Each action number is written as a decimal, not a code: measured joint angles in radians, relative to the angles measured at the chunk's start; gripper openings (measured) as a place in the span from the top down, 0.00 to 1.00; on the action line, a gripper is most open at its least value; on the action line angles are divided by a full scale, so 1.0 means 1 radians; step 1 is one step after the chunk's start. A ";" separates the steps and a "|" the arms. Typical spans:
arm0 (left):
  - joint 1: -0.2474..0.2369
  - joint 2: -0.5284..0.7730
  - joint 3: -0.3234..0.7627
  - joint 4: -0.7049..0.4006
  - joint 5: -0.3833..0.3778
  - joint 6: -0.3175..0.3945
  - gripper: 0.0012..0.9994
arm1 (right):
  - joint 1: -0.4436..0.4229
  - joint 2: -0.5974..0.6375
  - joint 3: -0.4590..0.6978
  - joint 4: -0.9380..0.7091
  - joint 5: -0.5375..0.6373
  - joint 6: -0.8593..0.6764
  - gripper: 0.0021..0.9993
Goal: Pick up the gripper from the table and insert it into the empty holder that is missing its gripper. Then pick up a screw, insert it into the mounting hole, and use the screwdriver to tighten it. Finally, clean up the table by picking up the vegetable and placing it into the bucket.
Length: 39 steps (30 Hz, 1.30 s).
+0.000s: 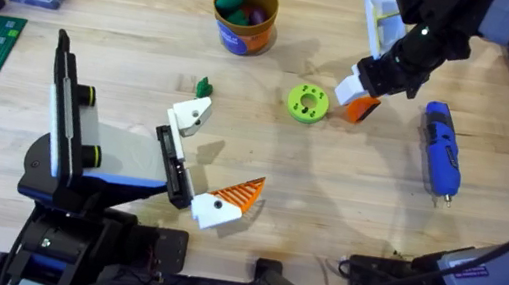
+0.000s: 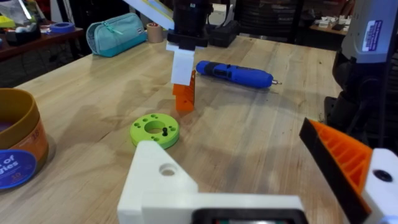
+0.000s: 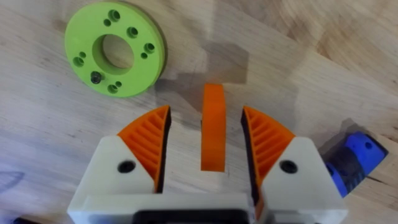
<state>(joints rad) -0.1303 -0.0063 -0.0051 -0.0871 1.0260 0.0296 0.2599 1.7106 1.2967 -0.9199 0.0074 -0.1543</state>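
Right wrist view: the right pincer (image 3: 205,149) straddles the loose gripper (image 3: 212,127), fingers open and not yet touching it, just beside the lime-green disc (image 3: 115,50) on the counter (image 3: 56,137). Step 1, the pickup, appears underway; closing comes next.

orange gripper (image 3: 212,127) upright on table (image 1: 328,189)

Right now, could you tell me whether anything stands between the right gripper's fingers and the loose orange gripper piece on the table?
Nothing visible does. The right gripper is open and straddles the gripper, with a clear gap on each side. The lime-green disc lies off to one side, apart from both.
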 joint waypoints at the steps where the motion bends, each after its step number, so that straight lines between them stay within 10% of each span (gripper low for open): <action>1: 0.000 0.005 0.008 -0.002 -0.001 0.000 0.01 | 0.000 0.002 0.000 0.000 -0.001 0.000 0.37; 35: -0.001 0.006 0.010 -0.003 0.000 -0.002 0.01 | -0.034 0.004 0.001 -0.103 -0.027 0.080 0.37; 39: -0.001 0.006 0.010 -0.003 0.000 -0.003 0.01 | -0.034 0.004 0.001 -0.100 -0.033 0.084 0.78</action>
<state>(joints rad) -0.1310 -0.0002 0.0048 -0.0903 1.0260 0.0270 0.2260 1.7143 1.2976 -1.0196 -0.0259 -0.0708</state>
